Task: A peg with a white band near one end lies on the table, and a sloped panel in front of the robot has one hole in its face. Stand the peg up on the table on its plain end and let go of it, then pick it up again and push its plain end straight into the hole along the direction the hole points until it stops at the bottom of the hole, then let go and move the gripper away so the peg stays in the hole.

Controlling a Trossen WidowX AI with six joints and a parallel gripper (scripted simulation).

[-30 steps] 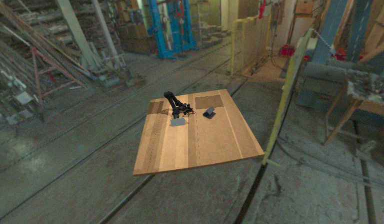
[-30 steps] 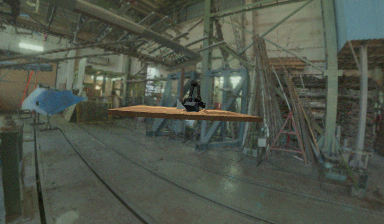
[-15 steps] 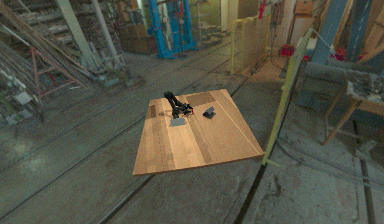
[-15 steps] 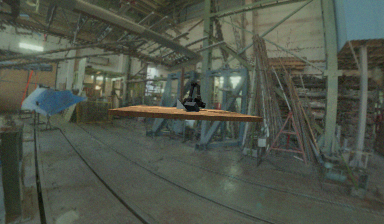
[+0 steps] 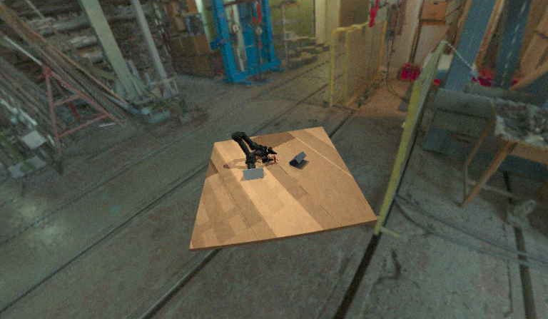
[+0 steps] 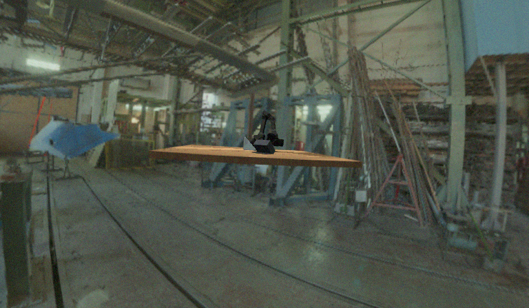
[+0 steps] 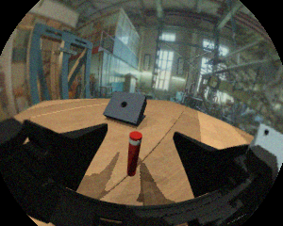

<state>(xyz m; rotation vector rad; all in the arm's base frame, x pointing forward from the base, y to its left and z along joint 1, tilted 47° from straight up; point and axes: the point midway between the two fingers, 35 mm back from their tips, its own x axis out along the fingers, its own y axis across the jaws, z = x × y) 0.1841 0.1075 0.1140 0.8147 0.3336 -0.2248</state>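
Observation:
The red peg [image 7: 132,161] [image 5: 275,159] stands upright on the table, its white band near the top end. My gripper [image 7: 141,131] [image 5: 275,156] is wide open, one finger on each side of the peg and apart from it in the wrist view. The dark sloped panel [image 7: 132,113] [image 5: 297,160] [image 6: 264,146] stands beyond the peg, with one round hole [image 7: 124,104] in its face. In the exterior view the peg cannot be made out.
A pale grey panel [image 7: 275,142] [image 5: 253,173] [image 6: 247,144] with a small dark spot stands on the wooden table [image 5: 282,218] [image 6: 218,159] beside the arm, at the right edge of the wrist view. Finger shadows fall around the peg.

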